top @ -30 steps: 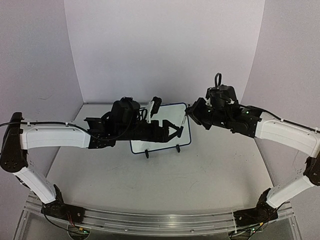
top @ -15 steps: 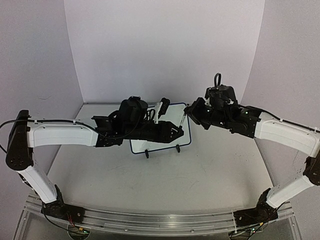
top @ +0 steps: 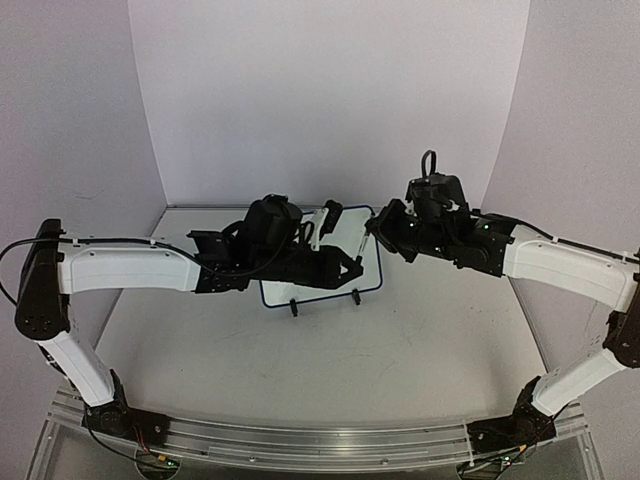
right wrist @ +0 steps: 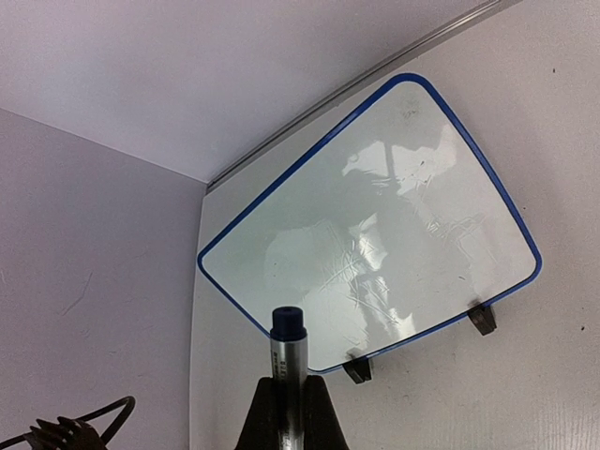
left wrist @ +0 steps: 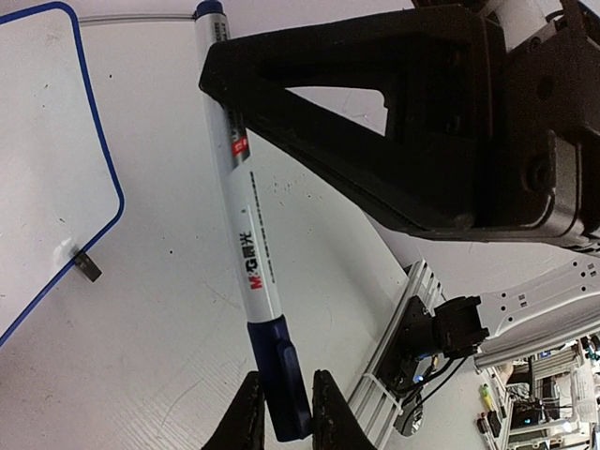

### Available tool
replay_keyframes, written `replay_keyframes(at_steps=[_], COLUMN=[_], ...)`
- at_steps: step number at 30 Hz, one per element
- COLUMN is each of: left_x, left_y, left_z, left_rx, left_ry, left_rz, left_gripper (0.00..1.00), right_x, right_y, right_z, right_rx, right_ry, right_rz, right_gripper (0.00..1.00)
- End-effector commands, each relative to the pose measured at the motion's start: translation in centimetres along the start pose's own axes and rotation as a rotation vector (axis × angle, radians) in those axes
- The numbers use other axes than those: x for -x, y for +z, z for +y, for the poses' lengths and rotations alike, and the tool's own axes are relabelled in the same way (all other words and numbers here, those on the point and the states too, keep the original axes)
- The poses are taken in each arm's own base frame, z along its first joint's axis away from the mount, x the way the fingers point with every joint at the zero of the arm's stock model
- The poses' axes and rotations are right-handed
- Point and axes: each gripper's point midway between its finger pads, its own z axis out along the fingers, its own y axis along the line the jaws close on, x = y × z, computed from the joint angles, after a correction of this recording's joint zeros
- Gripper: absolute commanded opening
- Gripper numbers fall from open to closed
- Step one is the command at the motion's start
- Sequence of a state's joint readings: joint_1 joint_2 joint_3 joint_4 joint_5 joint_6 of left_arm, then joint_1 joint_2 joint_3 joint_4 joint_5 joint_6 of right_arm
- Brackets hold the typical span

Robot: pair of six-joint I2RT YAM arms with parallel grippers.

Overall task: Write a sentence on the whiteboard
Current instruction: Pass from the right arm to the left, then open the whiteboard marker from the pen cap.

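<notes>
L arm (top: pixel 130 268) half-hides whiteboard (right wrist: pixel 375 234); L fingers (left wrist: pixel 246 414), R fingers (right wrist: pixel 317 424) grip marker (left wrist: pixel 246 253).

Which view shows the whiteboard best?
Right wrist: the whole whiteboard, frame and both feet, nearly unobstructed. Top external has the left arm covering much of it; left wrist catches only one corner.

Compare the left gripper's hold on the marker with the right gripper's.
The left gripper pinches the marker by its dark-blue clipped end, its long white printed barrel showing; the right gripper holds the same marker by its barrel, seen nearly end-on. Both its ends are dark-blue.
</notes>
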State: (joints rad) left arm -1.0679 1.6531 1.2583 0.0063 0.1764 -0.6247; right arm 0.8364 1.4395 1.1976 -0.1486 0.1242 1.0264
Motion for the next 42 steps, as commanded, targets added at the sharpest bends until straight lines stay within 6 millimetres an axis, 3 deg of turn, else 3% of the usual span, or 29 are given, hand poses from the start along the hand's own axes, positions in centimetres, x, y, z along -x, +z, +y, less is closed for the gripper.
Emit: replay_keyframes(at_steps=[1,5,12,13,17,20,25,27,30,34,37,42], left_x=[1.9,2.1,2.0,1.7,0.9,0.2,-2.4,-3.2,-4.0,-5.6,-6.3,-7.8], left_y=[0.1,0.3,0.3,0.2,-0.7,-2.0,-4.5,-5.7,-8.0,-11.0,-11.7,-11.7], left_z=[-1.4,-1.7,-1.5,-1.2,-1.1,-1.0,-0.5,-0.2,-1.4,-3.2,-3.1,-2.8], left_rx=[-0.017,-0.024,-0.016,-0.005,0.002,0.009,-0.071,-0.12,-0.264,-0.421,-0.45,-0.494], left_ry=[0.021,0.025,0.029,0.029,0.067,0.118,0.159,0.165,0.202,0.272,0.296,0.323], left_rz=[-0.044,-0.044,-0.042,-0.031,0.002,0.042,0.205,0.247,0.291,0.399,0.485,0.596], left_gripper=[0.17,0.16,0.0,0.0,0.0,0.0,0.0,0.0,0.0,0.0,0.0,0.0], right_x=[0.9,0.8,0.8,0.8,0.7,0.9,0.8,0.3,-1.2,-4.8,-6.9,-8.6], right_y=[-1.0,-1.1,-1.2,-1.3,-1.9,-3.0,-4.7,-5.2,-5.9,-8.0,-9.0,-9.6], right_z=[1.3,1.1,0.8,0.7,0.4,0.0,-0.9,-1.4,-1.3,1.3,2.6,3.2], right_rx=[0.043,0.042,0.035,0.034,0.029,0.016,-0.009,0.021,0.111,0.343,0.469,0.56], right_ry=[0.019,0.019,0.008,0.0,-0.066,-0.169,-0.356,-0.401,-0.448,-0.491,-0.474,-0.445], right_rz=[-0.033,-0.032,-0.036,-0.036,-0.031,-0.023,0.08,0.166,0.307,0.508,0.64,0.747], right_gripper=[0.0,0.0,0.0,0.05,0.4,0.59,0.68,0.71,0.75,0.82,0.83,0.83])
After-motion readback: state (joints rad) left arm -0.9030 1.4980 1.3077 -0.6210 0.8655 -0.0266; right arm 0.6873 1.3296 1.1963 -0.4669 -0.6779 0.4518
